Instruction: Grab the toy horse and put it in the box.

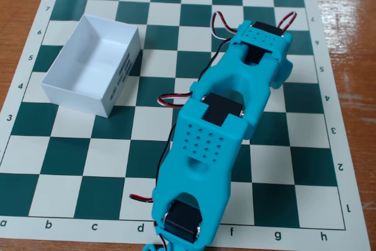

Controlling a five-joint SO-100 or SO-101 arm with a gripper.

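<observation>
**Fixed view: turquoise arm stretches over chessboard, jaws out of sight**

The gripper (281, 66) sits at the upper right of the frame, tucked beneath the turquoise arm (214, 139); whether its jaws are open or holding anything cannot be told. No toy horse shows anywhere on the squares in sight. Red, white and black wires (170, 99) loop beside the arm. The box (120, 80), a white low-walled tray, rests at upper left, well apart. The green-and-cream chessboard mat (70, 163) lies on a wooden table (352, 39).
</observation>
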